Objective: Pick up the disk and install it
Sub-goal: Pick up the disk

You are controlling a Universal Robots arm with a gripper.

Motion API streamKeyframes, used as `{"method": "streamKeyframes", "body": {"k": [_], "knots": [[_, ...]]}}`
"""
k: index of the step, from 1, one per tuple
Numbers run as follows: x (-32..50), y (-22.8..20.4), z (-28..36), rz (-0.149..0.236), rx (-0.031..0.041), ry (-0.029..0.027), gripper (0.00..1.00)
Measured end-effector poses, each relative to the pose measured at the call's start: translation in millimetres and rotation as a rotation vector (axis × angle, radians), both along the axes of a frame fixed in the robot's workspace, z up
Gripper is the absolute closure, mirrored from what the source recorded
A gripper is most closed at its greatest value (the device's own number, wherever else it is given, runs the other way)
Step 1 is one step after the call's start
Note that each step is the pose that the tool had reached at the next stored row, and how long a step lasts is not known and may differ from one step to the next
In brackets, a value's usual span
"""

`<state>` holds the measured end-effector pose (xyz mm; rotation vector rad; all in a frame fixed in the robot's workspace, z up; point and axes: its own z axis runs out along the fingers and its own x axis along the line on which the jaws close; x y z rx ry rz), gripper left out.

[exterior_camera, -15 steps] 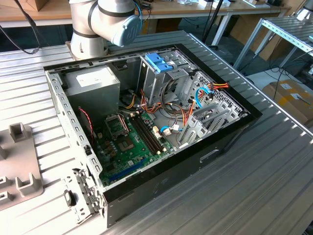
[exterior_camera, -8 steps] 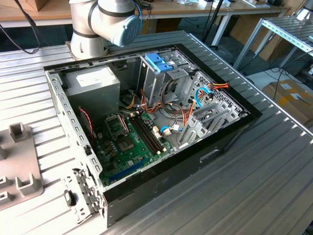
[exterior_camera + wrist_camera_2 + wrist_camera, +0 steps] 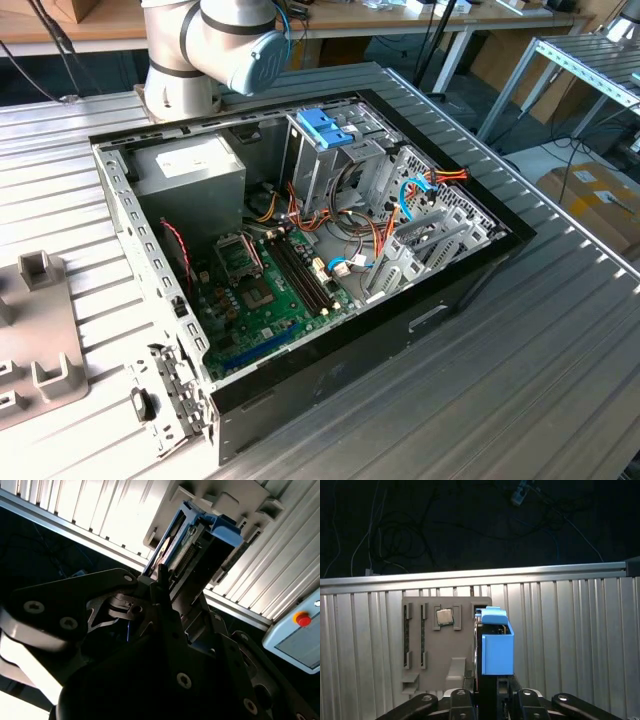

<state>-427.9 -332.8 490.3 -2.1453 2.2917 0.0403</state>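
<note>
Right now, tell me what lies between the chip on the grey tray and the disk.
In the first wrist view, just a bare strip of the grey tray; the chip and the disk stand apart.

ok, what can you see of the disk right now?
The disk is held on edge in the pincer, clear of the grey holder tray on the ribbed metal table. Edge-on it looks thin and dark, with a bright blue plastic rail along it; the second wrist view shows a connector row at one end. The pincer is at its near edge.
</note>
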Motion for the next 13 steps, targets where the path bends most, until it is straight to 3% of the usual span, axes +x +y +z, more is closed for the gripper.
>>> {"method": "streamKeyframes", "body": {"k": [5, 13], "knots": [[0.0, 0.0, 6.2, 0.0, 0.0, 0.0001, 0.65], [1.1, 0.0, 6.5, 0.0, 0.0, 0.0, 0.65]]}}
